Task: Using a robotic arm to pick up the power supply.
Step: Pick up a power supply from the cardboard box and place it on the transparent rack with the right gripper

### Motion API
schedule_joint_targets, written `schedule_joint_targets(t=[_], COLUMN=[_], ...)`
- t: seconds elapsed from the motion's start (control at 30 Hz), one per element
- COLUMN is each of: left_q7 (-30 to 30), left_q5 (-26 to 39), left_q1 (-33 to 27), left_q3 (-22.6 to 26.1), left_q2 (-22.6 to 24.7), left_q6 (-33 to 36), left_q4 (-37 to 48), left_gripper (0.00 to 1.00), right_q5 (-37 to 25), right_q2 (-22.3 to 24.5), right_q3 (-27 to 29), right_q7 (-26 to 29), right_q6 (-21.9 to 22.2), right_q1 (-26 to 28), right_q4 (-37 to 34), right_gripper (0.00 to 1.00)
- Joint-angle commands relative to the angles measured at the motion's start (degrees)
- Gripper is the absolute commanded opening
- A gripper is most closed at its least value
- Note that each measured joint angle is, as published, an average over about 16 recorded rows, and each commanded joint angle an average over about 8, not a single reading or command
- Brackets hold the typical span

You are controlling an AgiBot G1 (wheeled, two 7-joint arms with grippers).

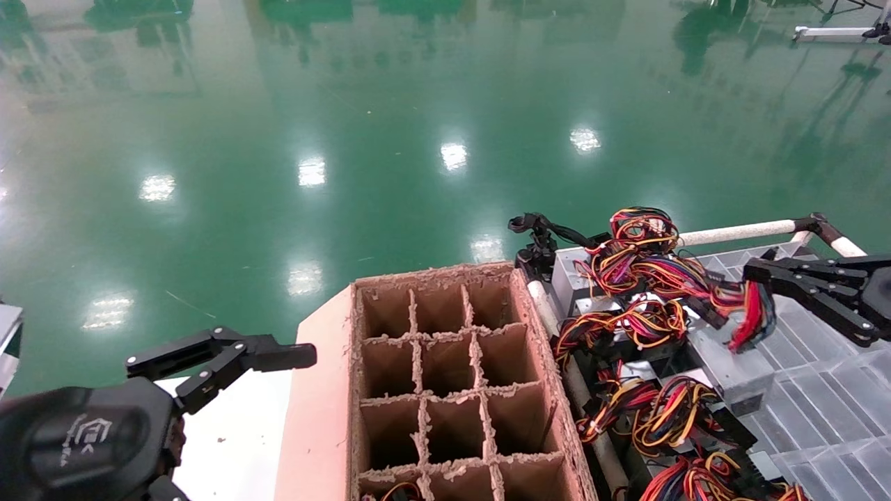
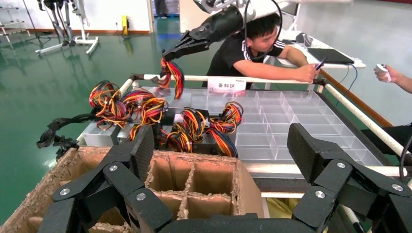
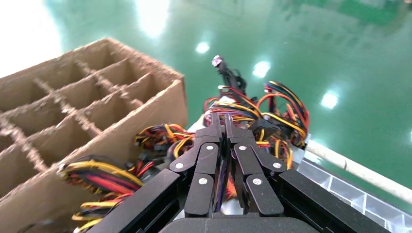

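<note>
Presently, right end effector [image 1: 762, 278]: fingers pinched together on the wire bundle [image 1: 755, 313] of the power supply [image 1: 731, 365], above the clear compartment tray [image 1: 835, 410]. Power supply: silver-grey box, standing on the tray below the bundle, right of the cardboard divider box [image 1: 445, 376], beside the other wired units [image 1: 640, 278] heaped along the tray's near edge. Wire bundle: red, orange and black, gripped at its upper end. Cardboard divider box: brown, open cells, frayed edges, serving as landmark. Left end effector [image 1: 230, 358]: fingers spread apart, holding nothing, left of the cardboard divider box, over a white bench [image 1: 237, 431]. Green floor [image 1: 348, 139] beyond the box.
</note>
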Motion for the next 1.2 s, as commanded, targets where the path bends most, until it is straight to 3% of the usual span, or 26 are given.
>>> schedule_joint_targets(t=[0.03, 0.33, 0.83, 1.2], left_q7=[0.0, 0.0, 0.0, 0.0], left_q5=[0.0, 0.0, 0.0, 0.0], left_q1=[0.0, 0.0, 0.0, 0.0], left_q3=[0.0, 0.0, 0.0, 0.0], left_q2=[0.0, 0.0, 0.0, 0.0], left_q6=[0.0, 0.0, 0.0, 0.0], left_q4=[0.0, 0.0, 0.0, 0.0], left_gripper=[1.00, 1.00, 1.00, 1.00], right_q5=[1.9, 13.3, 23.6, 32.7], right_q2=[-0.1, -2.7, -4.5, -9.3], right_q3=[1.0, 8.6, 16.1, 23.2], right_q7=[-0.3, -2.0, -2.9, -5.1], right_q6=[0.6, -0.8, -1.5, -1.5], right_q1=[-2.0, -11.7, -24.2, -34.7], right_q4=[-1.3, -6.5, -10.7, -13.7], right_gripper=[0.00, 0.00, 0.00, 0.00])
